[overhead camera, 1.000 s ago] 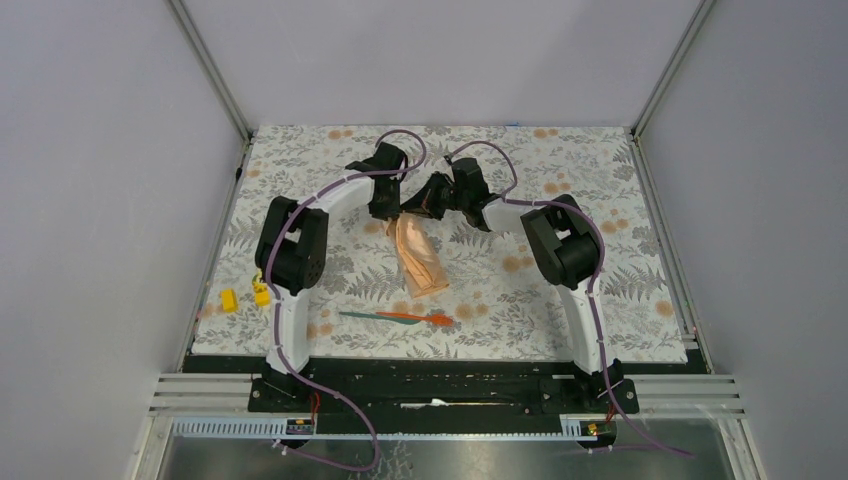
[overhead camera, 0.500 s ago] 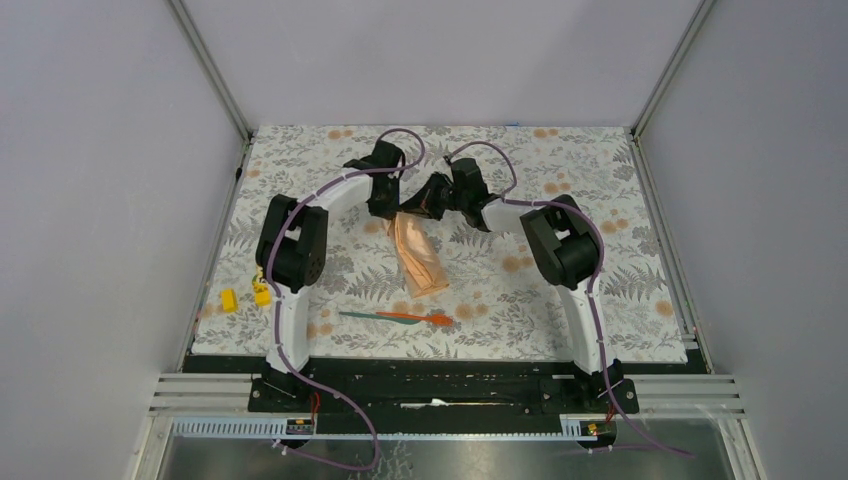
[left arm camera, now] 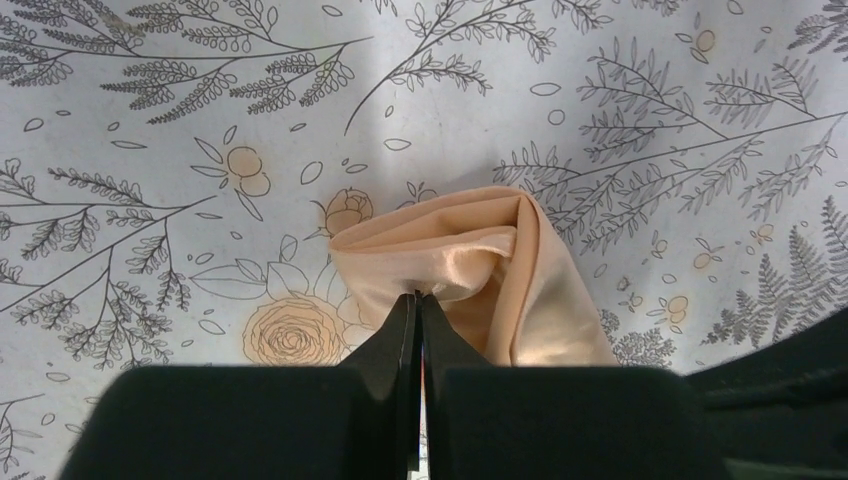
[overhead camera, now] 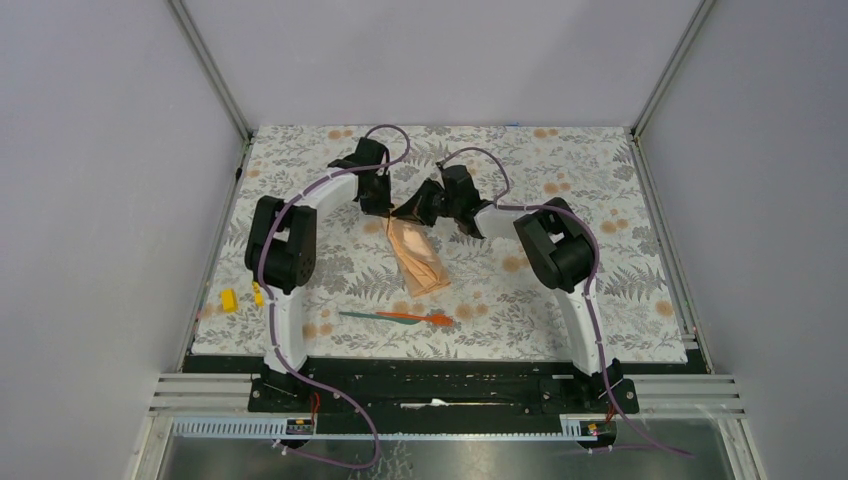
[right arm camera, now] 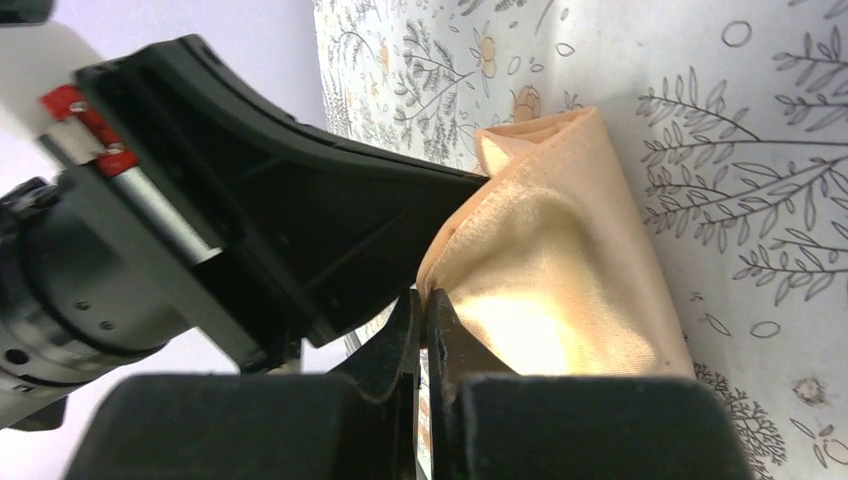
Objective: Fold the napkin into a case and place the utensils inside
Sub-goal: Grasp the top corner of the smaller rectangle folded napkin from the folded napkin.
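The peach-orange napkin lies mid-table as a long narrow folded case, its far end lifted a little. My left gripper is shut on that far end; in the left wrist view its tips pinch a fold of the napkin. From the right, my right gripper is shut on the same end, pinching the cloth edge of the napkin, close beside the left gripper's black body. The utensils lie in front of the case: a teal one and an orange one, partly overlapping.
A grey floral tablecloth covers the table. Two small yellow blocks sit near its left edge by the left arm. Grey walls and metal frame posts enclose the back and sides.
My left gripper has shut on the napkin's far end. Both arms have shifted slightly left, drawing that end with them. The utensils have not moved.
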Motion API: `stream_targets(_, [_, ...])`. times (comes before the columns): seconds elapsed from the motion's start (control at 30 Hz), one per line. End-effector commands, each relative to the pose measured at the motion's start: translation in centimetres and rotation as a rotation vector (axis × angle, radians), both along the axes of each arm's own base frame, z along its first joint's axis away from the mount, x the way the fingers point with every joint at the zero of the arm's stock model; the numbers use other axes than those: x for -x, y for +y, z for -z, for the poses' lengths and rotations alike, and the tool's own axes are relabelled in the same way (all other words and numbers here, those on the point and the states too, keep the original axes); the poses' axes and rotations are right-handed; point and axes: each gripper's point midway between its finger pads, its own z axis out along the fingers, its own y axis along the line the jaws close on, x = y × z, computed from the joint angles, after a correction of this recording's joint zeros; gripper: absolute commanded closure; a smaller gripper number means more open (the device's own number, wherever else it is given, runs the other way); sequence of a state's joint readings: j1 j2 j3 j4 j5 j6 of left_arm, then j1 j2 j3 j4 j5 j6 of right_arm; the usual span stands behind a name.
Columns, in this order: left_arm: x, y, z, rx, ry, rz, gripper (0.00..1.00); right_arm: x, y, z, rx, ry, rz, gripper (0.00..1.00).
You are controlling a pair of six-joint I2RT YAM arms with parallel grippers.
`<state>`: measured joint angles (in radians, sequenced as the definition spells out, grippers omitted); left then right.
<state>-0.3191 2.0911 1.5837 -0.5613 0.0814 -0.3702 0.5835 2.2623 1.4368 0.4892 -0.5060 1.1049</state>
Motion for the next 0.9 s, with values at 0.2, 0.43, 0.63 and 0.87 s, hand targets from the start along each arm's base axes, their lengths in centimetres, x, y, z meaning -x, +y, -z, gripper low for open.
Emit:
stream_targets(0.2, [-0.5, -0.3, -4.6, 0.046, -0.135, 0.01, 1.0, 0.1, -0.2, 1.3, 0.02, -0.018, 0.012, 1.0])
stream_targets(0.43, [-0.1, -0.9, -4.8, 0.079, -0.125, 0.031, 1.0, -1.0, 0.3, 2.8, 0.043, -0.013, 0.021, 1.0])
stream_targets(0.63, [0.4, -1.0, -4.5, 0.088, -0.111, 0.037, 1.0, -2.0, 0.8, 3.6, 0.049, -0.016, 0.03, 1.0])
stream_targets(0.87, [1.0, -1.1, -4.3, 0.093, -0.094, 0.042, 1.0, -3.0, 1.3, 4.2, 0.052, -0.013, 0.039, 1.0])
